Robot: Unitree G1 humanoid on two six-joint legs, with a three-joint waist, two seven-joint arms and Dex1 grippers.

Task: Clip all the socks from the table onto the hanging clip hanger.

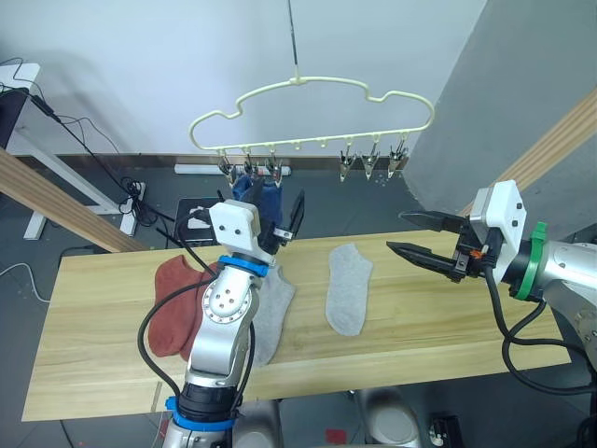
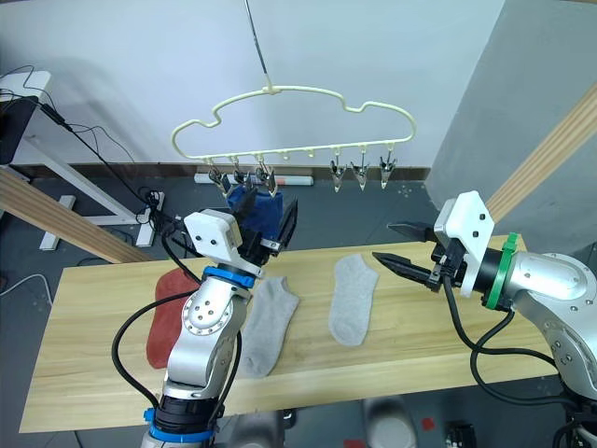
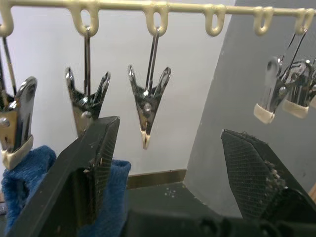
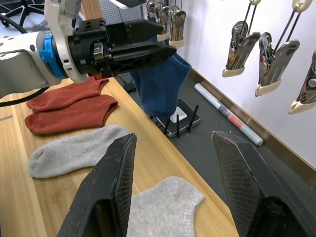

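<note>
Snagging is risked: the left end effector (image 1: pixel 287 222), released, sits beside the clipped blue socks (image 4: pixel 160 84) and could tug them from the clip hanger (image 1: pixel 308 112). The right end effector (image 1: pixel 420 238) is held released at 3 o'clock.

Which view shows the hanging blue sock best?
The right wrist view: the blue sock hangs full length from a clip beside the left claw. The eye views show it behind that arm; the left wrist view shows a corner.

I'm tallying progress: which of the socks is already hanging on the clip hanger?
The blue sock, clipped at the clip hanger's left end; the grey and rust-red socks lie on the table.
</note>
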